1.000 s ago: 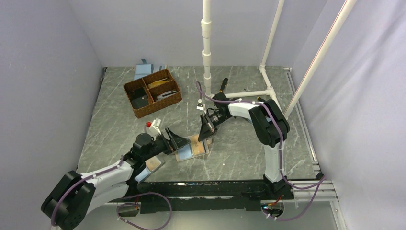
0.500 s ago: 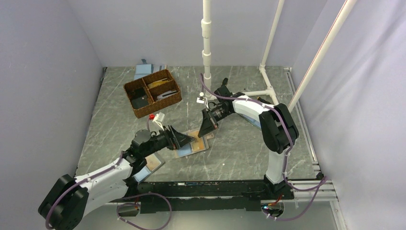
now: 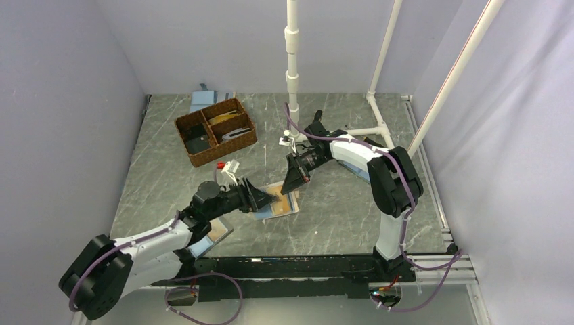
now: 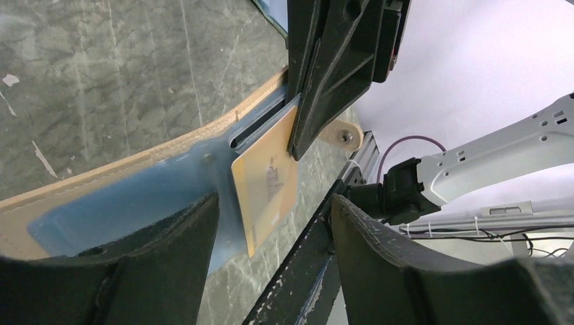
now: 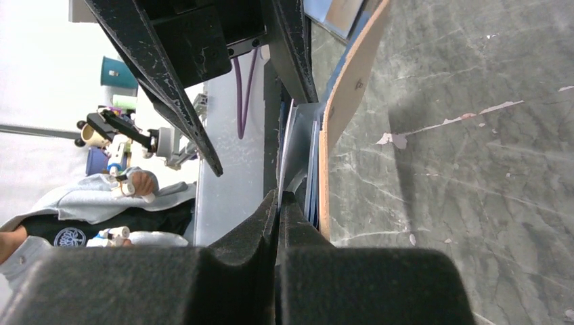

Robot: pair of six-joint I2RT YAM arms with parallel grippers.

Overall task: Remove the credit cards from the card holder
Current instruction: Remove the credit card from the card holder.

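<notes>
Card holder [image 3: 283,207] sat opened out on the grey marbled table [image 3: 352,203], roughly mid-table and toward the near edge, right between the two arms. Right gripper [image 3: 295,183] reached it from the far side, with its jaws clamped tight on a tan credit card [image 4: 265,193]. In the left wrist view you could see the black tips biting the card's upper corner, and the card poked partway out of a slot in the light-blue panel. From the right wrist view the card was edge-on, just a thin line squeezed between the pads [image 5: 237,271].

Left gripper [image 3: 262,198] was at the near-left side of the holder with its jaws spread wide, not pinching anything. One finger [image 4: 156,271] overlapped the blue panel, but I couldn't tell whether it was actually pressing on it. The holder's tan edging looked bowed up a bit in that view rather than dead flat.

Other stuff on the table: a wicker basket [image 3: 220,150] with compartments sat well off to the far left, and a plain blue folder [image 3: 203,100] was just behind it. Another folder with a brown half [image 3: 218,233] lay beside the left arm near the front edge
</notes>
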